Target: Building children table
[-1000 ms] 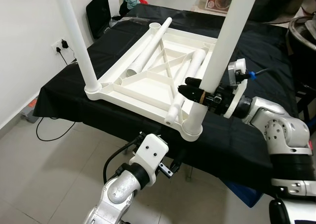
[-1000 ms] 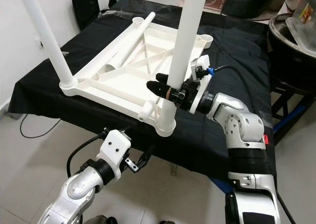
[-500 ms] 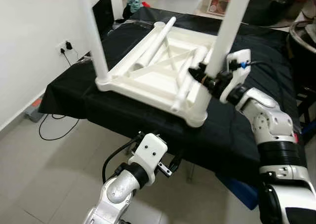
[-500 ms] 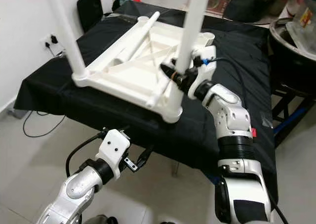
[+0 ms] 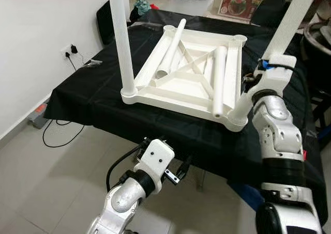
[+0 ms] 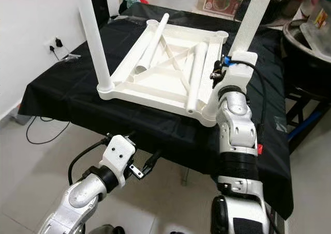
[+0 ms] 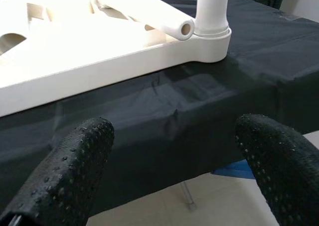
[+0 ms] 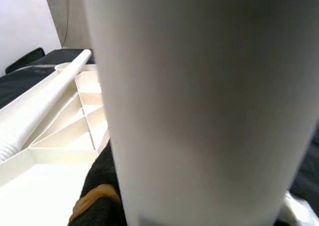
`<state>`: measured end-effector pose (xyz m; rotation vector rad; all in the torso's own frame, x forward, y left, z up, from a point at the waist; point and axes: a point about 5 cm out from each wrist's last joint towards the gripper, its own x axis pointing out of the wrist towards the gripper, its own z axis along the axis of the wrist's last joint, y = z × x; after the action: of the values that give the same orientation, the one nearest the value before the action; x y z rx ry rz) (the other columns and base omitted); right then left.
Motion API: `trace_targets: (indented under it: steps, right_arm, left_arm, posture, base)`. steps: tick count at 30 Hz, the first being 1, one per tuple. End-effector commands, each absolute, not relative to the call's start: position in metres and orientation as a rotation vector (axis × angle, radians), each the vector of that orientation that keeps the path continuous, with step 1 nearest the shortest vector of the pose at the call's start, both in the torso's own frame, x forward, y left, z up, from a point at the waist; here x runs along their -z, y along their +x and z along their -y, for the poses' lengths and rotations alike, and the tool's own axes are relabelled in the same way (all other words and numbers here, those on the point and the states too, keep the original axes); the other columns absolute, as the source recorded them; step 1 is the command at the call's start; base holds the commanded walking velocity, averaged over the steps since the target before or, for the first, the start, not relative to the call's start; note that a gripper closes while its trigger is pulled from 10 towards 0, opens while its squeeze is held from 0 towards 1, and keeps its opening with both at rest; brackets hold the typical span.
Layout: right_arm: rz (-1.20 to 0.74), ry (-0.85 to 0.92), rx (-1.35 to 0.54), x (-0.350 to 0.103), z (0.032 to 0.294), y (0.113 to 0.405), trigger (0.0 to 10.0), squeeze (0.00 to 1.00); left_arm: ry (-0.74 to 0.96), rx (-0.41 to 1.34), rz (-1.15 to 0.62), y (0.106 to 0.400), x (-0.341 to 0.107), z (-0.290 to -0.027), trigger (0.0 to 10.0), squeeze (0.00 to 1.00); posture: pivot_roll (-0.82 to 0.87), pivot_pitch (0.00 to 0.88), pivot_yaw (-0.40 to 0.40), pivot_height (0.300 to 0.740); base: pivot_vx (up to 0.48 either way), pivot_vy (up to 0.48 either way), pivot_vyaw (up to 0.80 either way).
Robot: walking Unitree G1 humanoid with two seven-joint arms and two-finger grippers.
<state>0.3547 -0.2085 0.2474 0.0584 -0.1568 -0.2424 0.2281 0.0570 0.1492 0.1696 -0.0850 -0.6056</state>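
- I see the white table top (image 5: pixel 186 74) lying upside down on the black cloth (image 5: pixel 93 94), two legs standing in its near corners, two loose legs (image 5: pixel 220 79) resting inside.
- My right gripper (image 5: pixel 252 84) sits against the near right leg (image 5: pixel 282 32); I cannot tell whether its fingers are clamped.
- My left gripper (image 7: pixel 169 173) hangs below the cloth's edge, fingers (image 7: pixel 65 173) spread apart, holding nothing.

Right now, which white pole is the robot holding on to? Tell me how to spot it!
Find the black-covered table with the upside-down white tabletop on it. Two legs stand upright in its near corners. Yours is the leg at the robot's right, with the right gripper against it; the other standing leg has nothing touching it.
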Motion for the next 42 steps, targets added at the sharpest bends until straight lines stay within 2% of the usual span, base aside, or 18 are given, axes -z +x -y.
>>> trace_targets:
  steps: [1,2,3,4,5,6,9,11,12,13,16,17,19,22,29,30,36,42]
  right_arm:
    - [0.128,0.096,0.166,-0.241,0.194,0.357,10.0,0.0]
    - [0.128,0.096,0.166,-0.241,0.194,0.357,10.0,0.0]
    - [0.175,0.157,-0.052,-0.246,0.169,0.361,10.0,0.0]
    - [0.175,0.157,-0.052,-0.246,0.169,0.361,10.0,0.0]
    - [0.194,0.183,-0.15,-0.248,0.16,0.362,10.0,0.0]
    - [0.192,0.204,-0.3,-0.25,0.152,0.36,10.0,1.0]
    - [0.178,0.178,-0.59,-0.254,0.146,0.349,10.0,1.0]
    - [0.162,0.167,-0.654,-0.255,0.145,0.344,10.0,1.0]
    - [0.155,0.152,-0.715,-0.256,0.144,0.339,10.0,0.0]
    - [0.155,0.152,-0.715,-0.256,0.144,0.339,10.0,0.0]
    - [0.12,0.124,-0.952,-0.26,0.156,0.322,10.0,0.0]
    - [0.12,0.124,-0.952,-0.26,0.156,0.322,10.0,0.0]
    - [0.09,0.097,-1.077,-0.26,0.163,0.314,10.0,0.0]
    - [0.072,0.084,-1.147,-0.257,0.167,0.314,10.0,0.0]
    - [0.054,0.101,-1.162,-0.254,0.166,0.319,10.0,0.0]
    - [0.053,0.113,-1.153,-0.253,0.164,0.322,0.0,0.0]
    - [0.071,0.114,-1.146,-0.252,0.16,0.325,0.0,0.0]
    - [0.098,0.12,-1.055,-0.251,0.163,0.33,0.0,0.0]
  left_arm:
    - [0.177,0.615,0.076,0.227,-0.147,-0.056,10.0,0.0]
    - [0.177,0.615,0.076,0.227,-0.147,-0.056,10.0,0.0]
    - [0.177,0.615,0.075,0.227,-0.147,-0.055,10.0,0.0]
    - [0.177,0.615,0.075,0.227,-0.147,-0.055,10.0,0.0]
    - [0.177,0.615,0.074,0.227,-0.147,-0.055,10.0,0.0]
    - [0.176,0.615,0.075,0.227,-0.146,-0.055,10.0,0.0]
    - [0.174,0.614,0.075,0.227,-0.146,-0.055,10.0,0.0]
    - [0.174,0.614,0.075,0.227,-0.146,-0.055,10.0,0.0]
    - [0.174,0.614,0.075,0.227,-0.146,-0.055,10.0,0.0]
    - [0.174,0.614,0.075,0.227,-0.146,-0.055,10.0,0.0]
    - [0.174,0.614,0.074,0.226,-0.146,-0.055,10.0,0.0]
    - [0.174,0.614,0.074,0.226,-0.146,-0.055,10.0,0.0]
    - [0.174,0.615,0.074,0.226,-0.145,-0.055,10.0,0.0]
    - [0.173,0.616,0.074,0.226,-0.145,-0.055,10.0,0.0]
    - [0.175,0.616,0.076,0.226,-0.146,-0.055,10.0,0.0]
    - [0.175,0.616,0.077,0.226,-0.146,-0.055,10.0,0.0]
    - [0.176,0.616,0.077,0.225,-0.146,-0.055,10.0,0.0]
    - [0.176,0.615,0.075,0.226,-0.146,-0.055,10.0,0.0]
  posture:
    - [0.12,0.152,-0.037,0.74]
    - [0.12,0.152,-0.037,0.74]
    - [0.12,0.152,-0.034,0.74]
    - [0.12,0.152,-0.034,0.74]
    - [0.12,0.152,-0.034,0.74]
    - [0.12,0.148,-0.038,0.74]
    - [0.12,0.144,-0.04,0.74]
    - [0.12,0.144,-0.04,0.74]
    - [0.12,0.143,-0.039,0.74]
    - [0.12,0.143,-0.039,0.74]
    - [0.12,0.136,-0.039,0.74]
    - [0.12,0.136,-0.039,0.74]
    - [0.12,0.135,-0.042,0.74]
    - [0.12,0.135,-0.042,0.74]
    - [0.13,0.13,-0.043,0.74]
    - [0.13,0.13,-0.042,0.74]
    - [0.13,0.128,-0.045,0.74]
    - [0.13,0.136,-0.046,0.74]
  base:
    - [0.0,0.0,0.0]
    - [0.0,0.0,0.0]
    - [0.0,0.0,0.0]
    - [0.0,0.0,0.0]
    - [0.0,0.0,0.0]
    - [0.0,0.0,0.0]
    - [0.0,0.0,0.0]
    - [0.0,0.0,0.0]
    - [0.0,0.0,0.0]
    - [0.0,0.0,0.0]
    - [0.0,0.0,0.0]
    - [0.0,0.0,0.0]
    - [0.0,0.0,0.0]
    - [0.0,0.0,0.0]
    - [0.0,0.0,0.0]
    - [0.0,0.0,0.0]
    - [0.0,0.0,0.0]
    - [0.0,0.0,0.0]
